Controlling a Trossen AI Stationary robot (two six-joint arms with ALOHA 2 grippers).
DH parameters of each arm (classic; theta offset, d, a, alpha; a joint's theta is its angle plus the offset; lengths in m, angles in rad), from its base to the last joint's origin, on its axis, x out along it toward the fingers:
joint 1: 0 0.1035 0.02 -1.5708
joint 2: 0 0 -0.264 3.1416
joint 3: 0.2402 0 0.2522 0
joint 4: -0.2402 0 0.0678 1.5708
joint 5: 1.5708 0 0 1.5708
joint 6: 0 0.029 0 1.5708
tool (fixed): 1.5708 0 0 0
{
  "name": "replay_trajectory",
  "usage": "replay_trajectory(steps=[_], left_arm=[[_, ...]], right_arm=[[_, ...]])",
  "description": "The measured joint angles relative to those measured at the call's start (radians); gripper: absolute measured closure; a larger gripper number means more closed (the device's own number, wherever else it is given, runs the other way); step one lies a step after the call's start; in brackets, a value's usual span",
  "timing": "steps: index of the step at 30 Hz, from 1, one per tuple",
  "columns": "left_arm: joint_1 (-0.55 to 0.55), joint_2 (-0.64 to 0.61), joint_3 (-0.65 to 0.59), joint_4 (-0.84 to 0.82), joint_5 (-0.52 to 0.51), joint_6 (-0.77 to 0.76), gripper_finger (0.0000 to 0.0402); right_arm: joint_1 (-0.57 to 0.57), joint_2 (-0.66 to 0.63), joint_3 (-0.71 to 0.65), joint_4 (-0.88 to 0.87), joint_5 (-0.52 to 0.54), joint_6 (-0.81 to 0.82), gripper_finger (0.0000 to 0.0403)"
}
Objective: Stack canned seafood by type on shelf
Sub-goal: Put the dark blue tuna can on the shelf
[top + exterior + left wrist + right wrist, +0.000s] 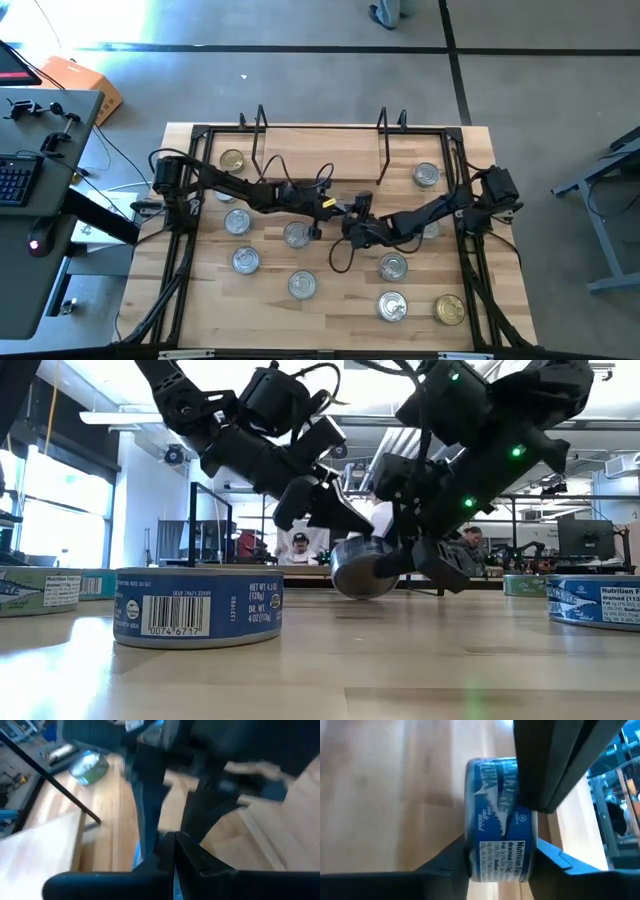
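The left end effector point(335, 207) is hovering over the middle of the light-wood, black-framed desk point(210, 300) with its fingers point(175, 852) pressed together and holding nothing. Just beside it, the right end effector point(502, 860) is pinching one short round blue-labelled tin point(500, 820), with a dark finger on each side of it. This tin is sitting mid-desk, short of the low light-wood shelf with black wire uprights point(320, 150) at the far edge. The remaining silver-lidded tins point(246, 260) and the gold-lidded tins point(450, 308) are lying scattered on the desk, and none is showing on the shelf yet. The tin is likely behaving as a rigid, dense and fairly heavy item for its size. Its metal rims and glossy paper label are probably slippery, so a centred grip across the body is advisable, as an off-centre hold could let it swivel. The high view is showing the overall layout and both arms converging, but the arms are mostly hiding the gripped tin there. The low view is showing that tin point(365, 570) tilted and close to the desk surface, though contact cannot be confirmed, and also a standing tin with a barcode point(198, 605). Only the right wrist view is showing the label and the grip itself.
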Motion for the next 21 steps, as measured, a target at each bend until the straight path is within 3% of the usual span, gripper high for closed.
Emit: replay_trajectory(steps=[5,10,13,17,21], left_arm=[[-0.044,-0.064,0.0,-0.069,-0.053,-0.002,0.0401],[-0.099,-0.22,0.001,-0.323,-0.359,-0.015,0.0401],[-0.125,-0.313,0.001,-0.48,-0.487,-0.082,0.0401],[-0.136,-0.407,-0.001,-0.639,-0.526,-0.216,0.0401],[-0.146,-0.465,-0.069,-0.626,-0.532,-0.292,0.0401]], right_arm=[[-0.006,-0.004,0.0,-0.016,0.004,0.013,0.0279],[0.011,-0.076,0.018,-0.186,0.012,0.122,0.0279],[0.008,-0.144,0.084,-0.32,0.033,0.188,0.0279],[-0.045,-0.187,0.213,-0.459,0.063,0.19,0.0279],[-0.156,-0.171,0.317,-0.544,-0.013,0.108,0.0279]])
